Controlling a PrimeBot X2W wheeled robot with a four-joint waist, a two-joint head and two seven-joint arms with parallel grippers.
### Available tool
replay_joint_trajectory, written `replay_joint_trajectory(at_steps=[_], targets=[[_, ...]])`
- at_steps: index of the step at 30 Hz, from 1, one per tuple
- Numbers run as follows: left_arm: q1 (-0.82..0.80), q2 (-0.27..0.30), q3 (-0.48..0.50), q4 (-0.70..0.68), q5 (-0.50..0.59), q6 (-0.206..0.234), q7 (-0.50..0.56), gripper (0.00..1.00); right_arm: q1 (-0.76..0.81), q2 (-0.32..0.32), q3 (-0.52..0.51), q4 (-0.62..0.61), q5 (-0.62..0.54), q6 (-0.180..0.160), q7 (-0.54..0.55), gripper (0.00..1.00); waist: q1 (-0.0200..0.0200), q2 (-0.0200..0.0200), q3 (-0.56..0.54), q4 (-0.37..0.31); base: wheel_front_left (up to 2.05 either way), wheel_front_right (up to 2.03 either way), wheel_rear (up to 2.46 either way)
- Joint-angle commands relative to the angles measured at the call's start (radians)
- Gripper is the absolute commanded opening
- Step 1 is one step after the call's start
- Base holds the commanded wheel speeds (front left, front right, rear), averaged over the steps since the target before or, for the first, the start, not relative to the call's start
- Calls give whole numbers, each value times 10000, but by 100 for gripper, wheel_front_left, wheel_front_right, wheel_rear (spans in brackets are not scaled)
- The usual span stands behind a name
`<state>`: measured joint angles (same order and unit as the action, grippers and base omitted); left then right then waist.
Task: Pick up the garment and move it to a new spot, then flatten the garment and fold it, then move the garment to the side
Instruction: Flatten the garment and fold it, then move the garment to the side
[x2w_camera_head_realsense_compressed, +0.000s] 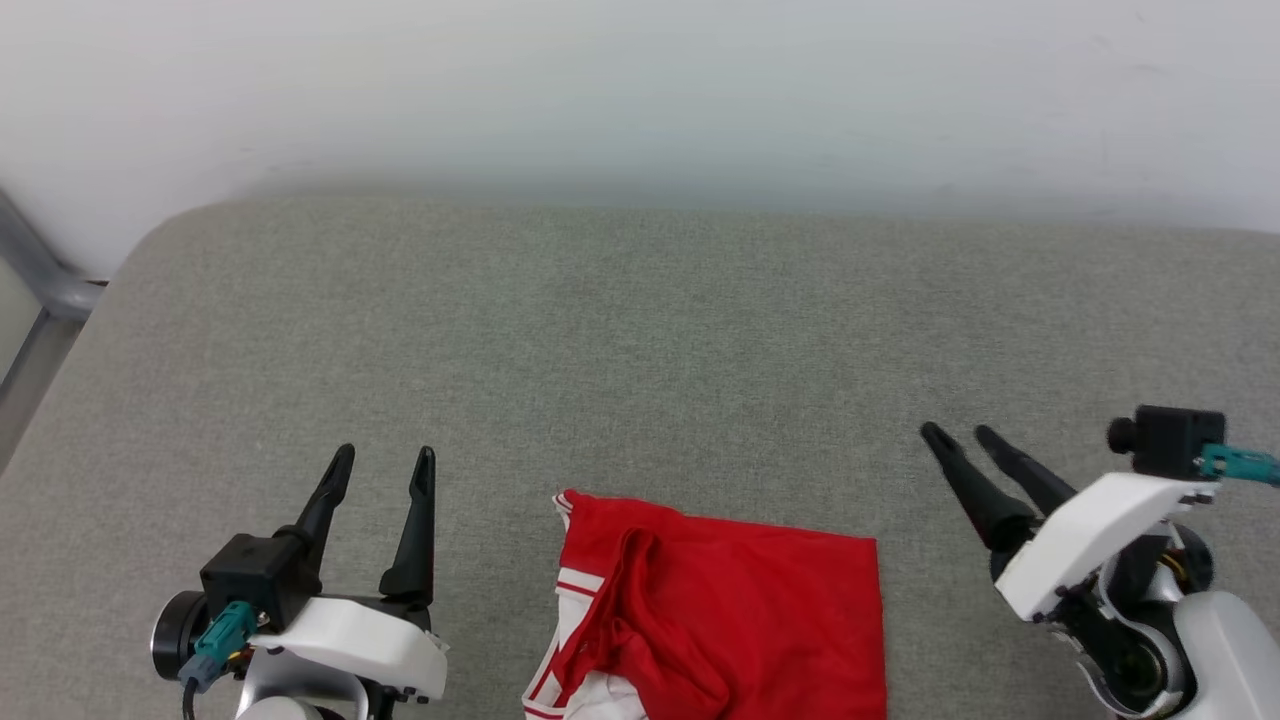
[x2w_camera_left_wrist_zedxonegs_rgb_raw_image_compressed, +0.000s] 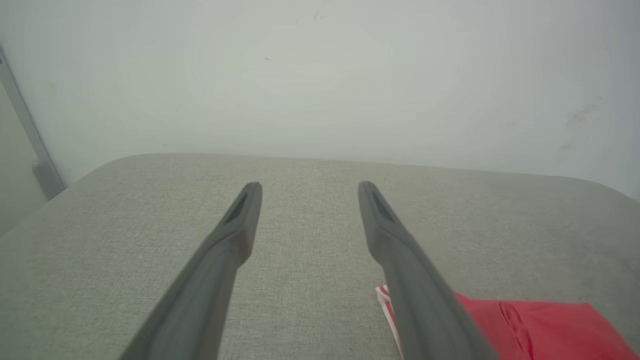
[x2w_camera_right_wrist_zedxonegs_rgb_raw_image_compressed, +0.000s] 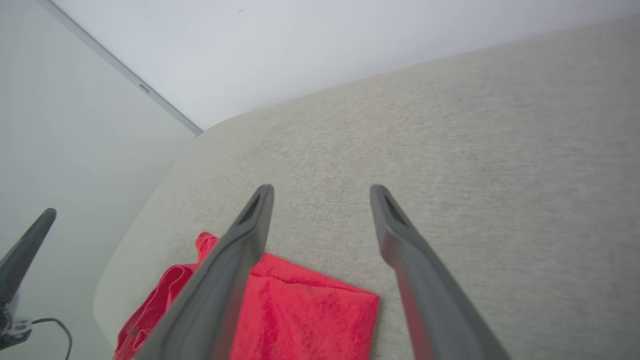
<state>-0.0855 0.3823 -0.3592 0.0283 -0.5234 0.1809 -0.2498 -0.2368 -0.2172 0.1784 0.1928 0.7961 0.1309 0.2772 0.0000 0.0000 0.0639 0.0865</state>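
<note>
Left arm: forearm low and to the left of the garment (x2w_camera_head_realsense_compressed: 740, 600), 2 dark fingers pointing away from the robot toward the wall (x2w_camera_head_realsense_compressed: 640, 90). Left hand (x2w_camera_head_realsense_compressed: 386, 452) stood wide, nothing between the fingers, nothing touched. In the left wrist view the left hand (x2w_camera_left_wrist_zedxonegs_rgb_raw_image_compressed: 308, 185) hovered over bare grey fabric, with the garment (x2w_camera_left_wrist_zedxonegs_rgb_raw_image_compressed: 540, 325) off beside its right finger.

Right arm: wrist raised to the right of the garment, fingers angled up and back toward the garment's side. Right hand (x2w_camera_head_realsense_compressed: 955, 431) was apart from the cloth. In the right wrist view the right hand (x2w_camera_right_wrist_zedxonegs_rgb_raw_image_compressed: 322, 189) showed fingers spread wide and empty; the garment (x2w_camera_right_wrist_zedxonegs_rgb_raw_image_compressed: 300, 315) lay below and past the left finger of that view, not gripped. There was no contact between that finger and the cloth.

Garment: lay on the tabletop (x2w_camera_head_realsense_compressed: 640, 330) at its near edge, between the 2 hands, closer to the right one. Folded into a rough rectangle, plain red face up. White sleeve cloth with red-white striped trim showed along its left edge. A bunched ridge ran down the red cloth near that edge; the right part lay smoother. No lettering visible.
</note>
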Motion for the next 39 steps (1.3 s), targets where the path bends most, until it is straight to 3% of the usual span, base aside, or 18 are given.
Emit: replay_joint_trajectory(at_steps=[1, 7, 11, 16, 25, 39], targets=[[164, 62, 28, -36, 64, 67, -63, 100, 294, 17, -438, -120, -555, -5, -183, 100, 0, 0, -189, -201, 0, 0, 0], [433, -4, 135, -99, -82, 171, -92, 100, 1015, 328, -1973, -1115, -3171, -5, -521, 100, 0, 0, -563, -556, 0, 0, 0], [486, 77, 107, -142, 65, 270, -91, 100, 1502, 544, -2392, -2028, -4759, -5, -877, 100, 0, 0, -737, -681, 0, 0, 0], [588, 102, 108, -172, 206, 371, -95, 100, 2202, 817, -2492, -2698, -5907, -5, -1476, 100, 0, 0, -926, -729, 0, 0, 0], [1010, 191, 128, 35, 281, 511, -116, 100, 3296, 1369, -2505, -3233, -6706, -5, -2008, 100, 0, 0, -1244, -791, 0, 0, 0], [969, 88, 192, 260, 273, 389, -147, 100, 3524, 1591, -2522, -3454, -6537, -5, -1566, 100, 0, 0, -1259, -766, 0, 0, 0]])
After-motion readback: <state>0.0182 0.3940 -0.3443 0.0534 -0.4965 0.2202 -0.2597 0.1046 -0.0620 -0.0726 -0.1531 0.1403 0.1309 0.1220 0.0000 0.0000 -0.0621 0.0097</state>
